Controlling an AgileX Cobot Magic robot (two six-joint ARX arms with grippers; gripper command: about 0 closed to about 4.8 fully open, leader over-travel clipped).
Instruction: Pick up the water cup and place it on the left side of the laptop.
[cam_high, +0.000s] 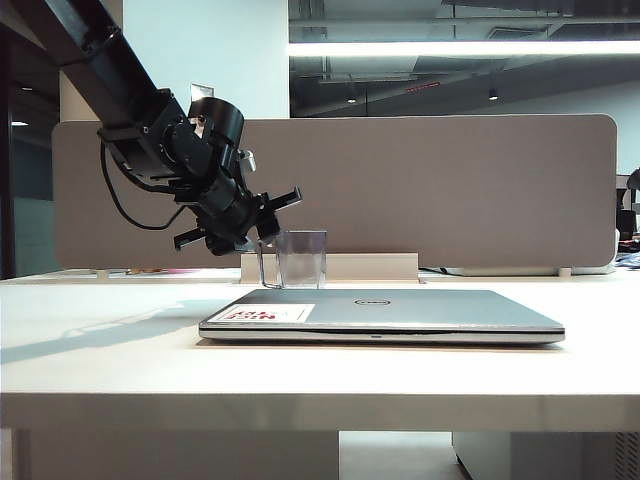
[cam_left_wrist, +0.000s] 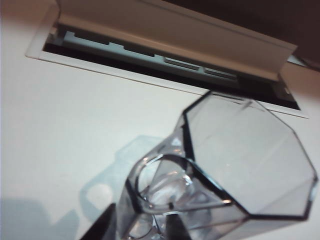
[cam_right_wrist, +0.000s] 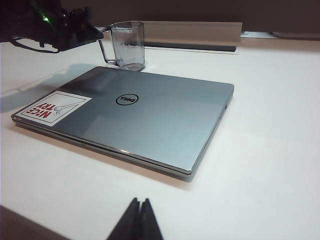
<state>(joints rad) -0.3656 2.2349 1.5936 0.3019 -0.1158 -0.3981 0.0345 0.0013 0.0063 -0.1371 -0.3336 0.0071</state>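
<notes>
Closest to the exterior camera lay the laptop (cam_high: 400, 312), lid shut, with a Dell logo and a white sticker (cam_right_wrist: 52, 109) reading "NICE TRY" in red. Behind it stood the water cup (cam_high: 300, 258) on the table (cam_high: 100, 350). The left gripper (cam_high: 258, 232) was at its handle with jaws spread, gripping nothing yet; I judge it must close there, then lift. The right gripper (cam_right_wrist: 140, 210) hung clenched, apart from the laptop.

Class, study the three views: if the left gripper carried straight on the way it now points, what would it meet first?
Most likely the water cup: the left gripper, open, points down at its handle side behind the laptop. Exact depth is unclear.
</notes>
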